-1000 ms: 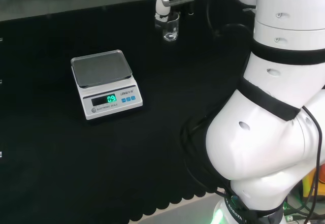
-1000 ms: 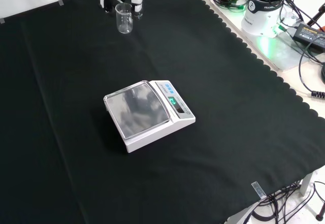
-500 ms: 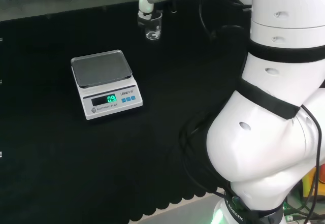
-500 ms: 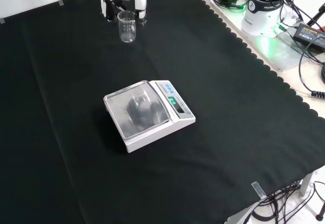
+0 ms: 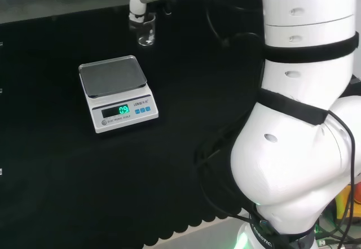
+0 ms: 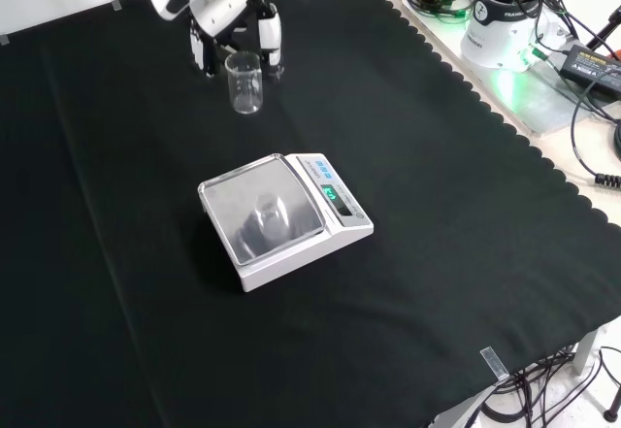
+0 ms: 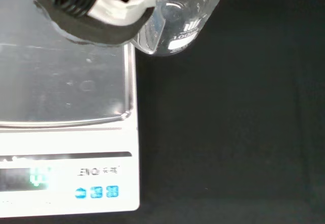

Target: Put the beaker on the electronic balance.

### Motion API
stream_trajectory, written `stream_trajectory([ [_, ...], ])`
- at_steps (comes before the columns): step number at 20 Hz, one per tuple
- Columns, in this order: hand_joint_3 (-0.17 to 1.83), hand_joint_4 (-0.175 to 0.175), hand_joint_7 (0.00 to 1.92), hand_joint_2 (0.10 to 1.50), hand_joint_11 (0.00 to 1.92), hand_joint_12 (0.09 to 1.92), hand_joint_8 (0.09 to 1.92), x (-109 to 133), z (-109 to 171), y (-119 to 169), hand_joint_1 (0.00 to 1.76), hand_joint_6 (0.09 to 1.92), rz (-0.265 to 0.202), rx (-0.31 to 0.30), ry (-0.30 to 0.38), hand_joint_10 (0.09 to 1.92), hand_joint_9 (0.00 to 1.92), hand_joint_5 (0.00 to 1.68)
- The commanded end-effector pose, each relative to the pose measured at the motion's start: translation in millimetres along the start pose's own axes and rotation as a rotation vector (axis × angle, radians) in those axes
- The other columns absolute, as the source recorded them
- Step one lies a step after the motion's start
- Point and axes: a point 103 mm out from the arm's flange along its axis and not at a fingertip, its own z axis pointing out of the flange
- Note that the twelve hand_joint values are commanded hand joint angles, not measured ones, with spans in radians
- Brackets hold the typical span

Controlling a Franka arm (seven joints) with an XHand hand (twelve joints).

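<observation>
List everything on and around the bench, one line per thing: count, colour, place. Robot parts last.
Beaker: one, clear glass, held in the air past the balance, not over its pan.
Electronic balance: one, white with a bare silver pan and green display, mid-cloth in the front view.
Cloth: one, black, covering the bench.
Cables and a power brick: black, off the cloth at the front view's upper right.
Arm: one, white with black bands, right of the head view.
Hand: one, black and white, fingers curled round the beaker.

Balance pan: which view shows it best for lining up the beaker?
Front view: the whole balance pan shows from above, with the held beaker beyond it. Head view shows the pan at a slant; wrist view shows part of it.
</observation>
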Motion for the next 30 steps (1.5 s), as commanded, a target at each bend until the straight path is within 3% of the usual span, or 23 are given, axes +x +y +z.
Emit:
stream_trajectory([
  [1,0.02,-0.175,0.99,1.03,1.55,0.54,0.77,66,5,19,1.18,0.75,-0.117,0.06,-0.052,0.11,1.45,1.13],
  [13,0.02,-0.175,0.99,1.03,1.55,0.54,0.77,123,30,46,1.18,0.75,-0.191,0.108,-0.067,0.11,1.45,1.13],
  [21,0.02,-0.175,0.99,1.03,1.54,0.53,0.77,122,44,52,1.18,0.75,-0.194,0.118,-0.054,0.11,1.45,1.13],
  [30,0.02,-0.175,0.99,1.03,1.54,0.53,0.77,125,64,68,1.18,0.76,-0.172,0.044,-0.034,0.1,1.44,1.13],
])
